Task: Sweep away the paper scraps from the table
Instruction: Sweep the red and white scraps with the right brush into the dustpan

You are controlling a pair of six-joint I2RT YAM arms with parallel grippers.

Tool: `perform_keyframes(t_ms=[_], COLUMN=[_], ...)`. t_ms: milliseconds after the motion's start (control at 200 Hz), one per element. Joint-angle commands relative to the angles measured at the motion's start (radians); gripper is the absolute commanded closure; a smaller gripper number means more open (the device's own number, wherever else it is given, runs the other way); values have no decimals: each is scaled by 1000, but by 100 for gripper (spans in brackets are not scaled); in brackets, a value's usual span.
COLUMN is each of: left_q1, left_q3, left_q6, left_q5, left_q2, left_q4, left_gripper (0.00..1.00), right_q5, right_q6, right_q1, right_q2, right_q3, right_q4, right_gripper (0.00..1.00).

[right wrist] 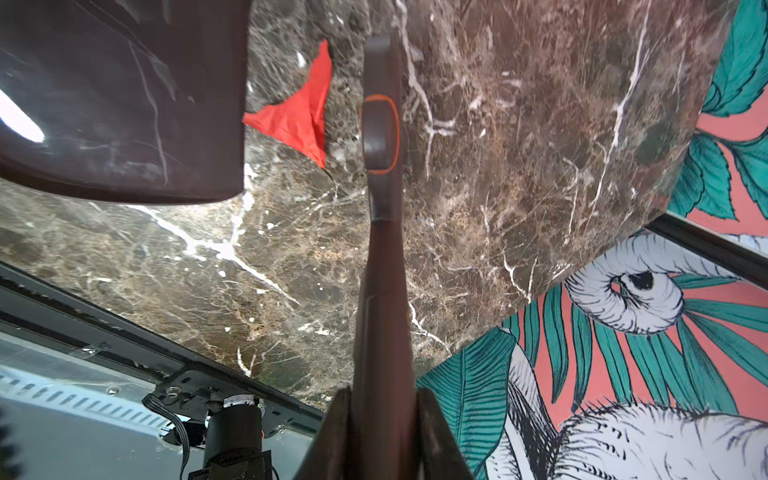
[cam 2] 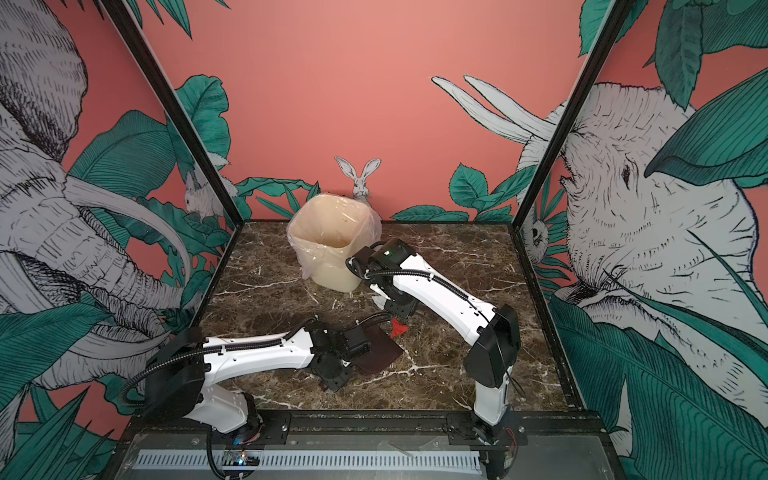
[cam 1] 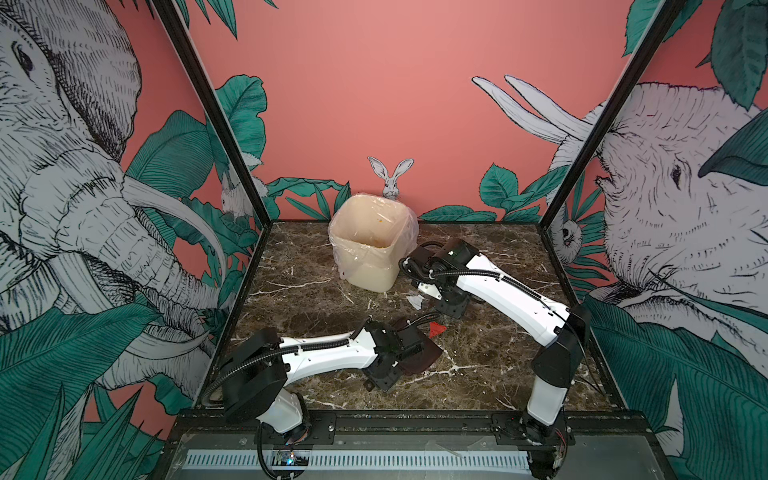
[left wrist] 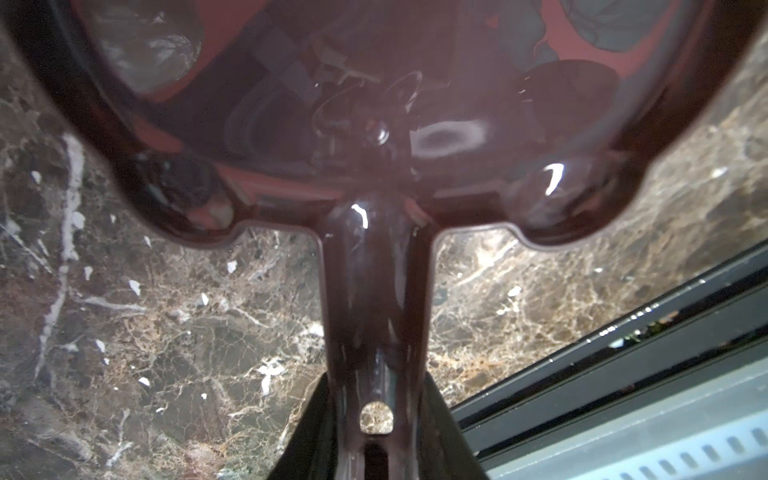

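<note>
A red paper scrap (cam 1: pixel 436 329) (cam 2: pixel 399 328) (right wrist: pixel 303 116) lies on the marble table (cam 1: pixel 498 365), at a corner of the dark brown dustpan's (cam 1: pixel 422 353) (right wrist: pixel 120 104) lip. My left gripper (left wrist: pixel 376 440) is shut on the dustpan's handle (left wrist: pixel 374 311), with the pan resting low on the table. My right gripper (right wrist: pixel 382 428) is shut on a dark brown brush (right wrist: pixel 380 174), whose head stands just beside the red scrap on the side away from the pan. A white scrap (cam 1: pixel 415 300) lies between the bin and the pan.
A cream bin (cam 1: pixel 370 245) (cam 2: pixel 328 245) with a clear plastic liner stands at the back of the table, close to my right wrist. Patterned walls in a black frame enclose three sides. The black front rail (left wrist: pixel 623 353) runs near the dustpan.
</note>
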Motion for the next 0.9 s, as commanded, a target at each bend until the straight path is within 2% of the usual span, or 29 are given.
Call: perform_keyframes(t_ms=[0,720,810,890], left_q1=[3,2,-1,-4], left_q3=[-2,-19,-26,-39], left_q6=[1,-24,-33,-47], left_q5=[-14,-26,-32,-38], left_q2=[-4,-3,-6,-15], left_q4=[7,33,36,40], left_gripper=[100,100,100,100], right_q5=[19,-342,-344,-277], right_q6=[23,86,92,103], right_q1=[3,110,113,111], right_q2=[8,6,-6,-20], right_q3=[2,148,170,188], right_q4=[-108,-147,-153,-160], right_gripper=[100,100,100,100])
